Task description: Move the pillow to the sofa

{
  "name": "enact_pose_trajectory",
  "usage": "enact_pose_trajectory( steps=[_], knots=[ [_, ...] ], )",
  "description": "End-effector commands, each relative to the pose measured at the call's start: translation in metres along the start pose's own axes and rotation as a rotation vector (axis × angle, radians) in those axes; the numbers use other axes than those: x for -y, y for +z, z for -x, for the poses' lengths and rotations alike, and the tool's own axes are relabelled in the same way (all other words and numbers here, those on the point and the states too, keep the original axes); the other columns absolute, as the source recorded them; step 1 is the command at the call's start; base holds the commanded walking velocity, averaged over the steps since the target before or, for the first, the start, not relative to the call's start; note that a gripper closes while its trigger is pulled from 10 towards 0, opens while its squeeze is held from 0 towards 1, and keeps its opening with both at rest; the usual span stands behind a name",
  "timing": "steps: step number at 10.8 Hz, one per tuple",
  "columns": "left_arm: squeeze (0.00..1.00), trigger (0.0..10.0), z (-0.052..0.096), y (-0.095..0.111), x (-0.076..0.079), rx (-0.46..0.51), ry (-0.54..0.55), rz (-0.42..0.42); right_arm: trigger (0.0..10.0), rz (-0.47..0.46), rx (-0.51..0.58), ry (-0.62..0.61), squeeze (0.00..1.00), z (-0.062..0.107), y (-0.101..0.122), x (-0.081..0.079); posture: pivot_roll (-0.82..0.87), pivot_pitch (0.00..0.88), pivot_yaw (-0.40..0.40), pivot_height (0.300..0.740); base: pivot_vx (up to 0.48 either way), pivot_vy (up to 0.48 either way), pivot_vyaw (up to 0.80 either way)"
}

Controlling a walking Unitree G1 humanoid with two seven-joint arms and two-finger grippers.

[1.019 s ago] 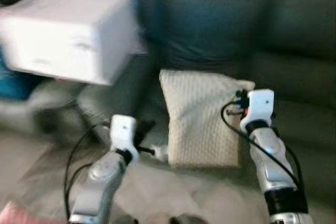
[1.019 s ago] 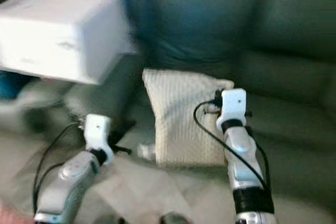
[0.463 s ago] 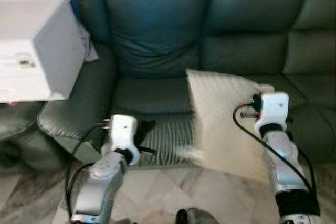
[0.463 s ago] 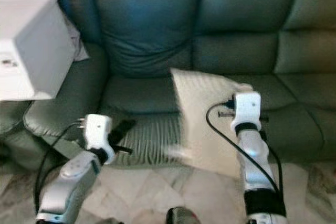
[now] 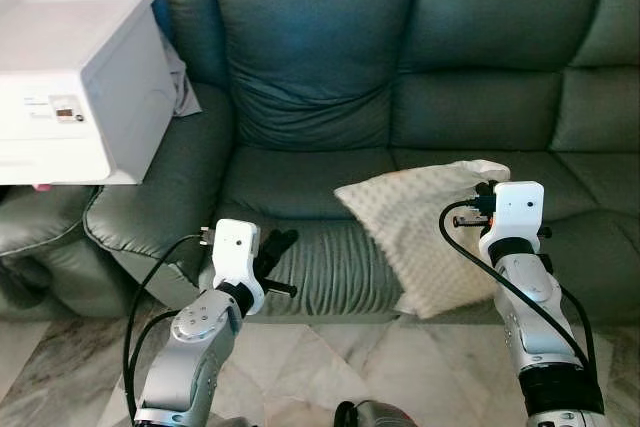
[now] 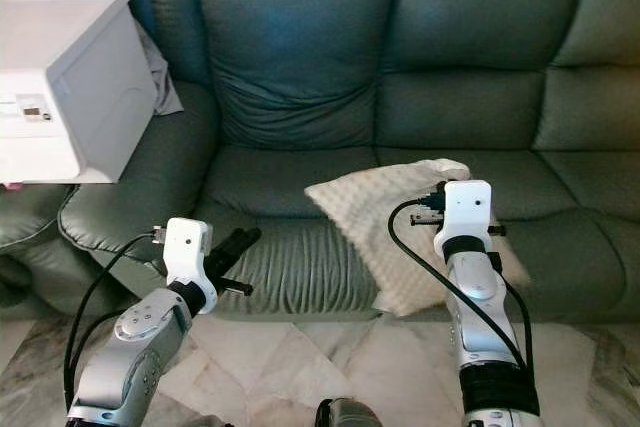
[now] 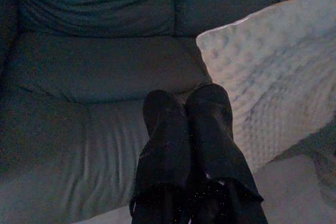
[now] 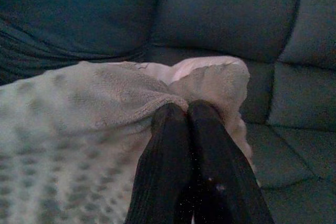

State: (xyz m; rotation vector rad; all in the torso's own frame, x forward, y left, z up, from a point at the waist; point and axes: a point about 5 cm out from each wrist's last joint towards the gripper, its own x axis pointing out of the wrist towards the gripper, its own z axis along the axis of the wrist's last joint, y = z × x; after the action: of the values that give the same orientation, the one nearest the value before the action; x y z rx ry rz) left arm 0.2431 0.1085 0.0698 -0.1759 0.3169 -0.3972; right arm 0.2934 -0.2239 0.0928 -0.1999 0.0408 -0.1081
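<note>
**Pillow hangs before the sofa seat**

Dark green leather sofa [image 5: 320, 77] fills the background. Before its seat cushion hangs the cream pillow [image 5: 420, 232]. Right claw [image 8: 181, 111] is clamped on the pillow's back corner; left claw [image 7: 186, 103], fingers together, holds nothing before the seat. Judging by this, moving it over the seat, lowering and release remain.

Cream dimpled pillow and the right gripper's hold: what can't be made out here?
- Cream dimpled pillow: in the eye views the right arm covers its right edge.
- Right gripper: wrist view, fingertips buried in a fabric fold; amount pinched hidden.
- White plastic box: label too small to read; left edge cuts it off.
</note>
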Motion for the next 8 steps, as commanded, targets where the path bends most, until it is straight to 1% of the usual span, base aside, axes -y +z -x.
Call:
enact_pose_trajectory(
  steps=[1, 8],
  knots=[
    [0.00, 10.0, 0.0008, 0.0045, 0.0012, 0.019, -0.007, -0.002, 10.0, -0.005, 0.056, -0.008, 0.00, -0.0016, 0.0116, 0.0020, -0.03, 0.000, -0.009, 0.740, 0.000, 0.000, 0.00],
    [0.00, 10.0, 0.0002, 0.0039, 0.0020, 0.015, -0.015, 0.005, 10.0, 0.002, 0.051, -0.010, 0.00, -0.0014, 0.0108, 0.0029, -0.03, 0.000, -0.008, 0.740, 0.268, 0.000, 0.00]
  ],
)
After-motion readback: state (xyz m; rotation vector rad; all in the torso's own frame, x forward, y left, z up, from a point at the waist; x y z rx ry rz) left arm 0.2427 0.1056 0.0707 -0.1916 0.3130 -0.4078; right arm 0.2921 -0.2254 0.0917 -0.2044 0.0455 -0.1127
